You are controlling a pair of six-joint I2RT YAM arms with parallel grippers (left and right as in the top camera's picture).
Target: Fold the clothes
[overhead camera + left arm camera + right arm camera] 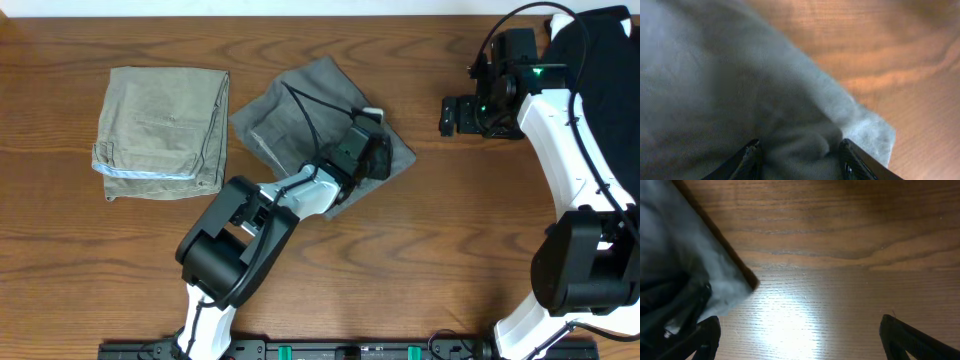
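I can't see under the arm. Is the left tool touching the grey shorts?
Touching. The left wrist view shows the grey shorts lying right under the half-open fingers of the left tool.

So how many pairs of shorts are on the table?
2. Khaki shorts lie folded at the left; grey shorts lie spread mid-table, partly under the left arm. Others may be hidden behind the right arm.

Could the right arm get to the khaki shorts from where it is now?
Probably not easily. The khaki shorts lie far left, and the left arm, over the grey shorts, sits between them and the right hand.
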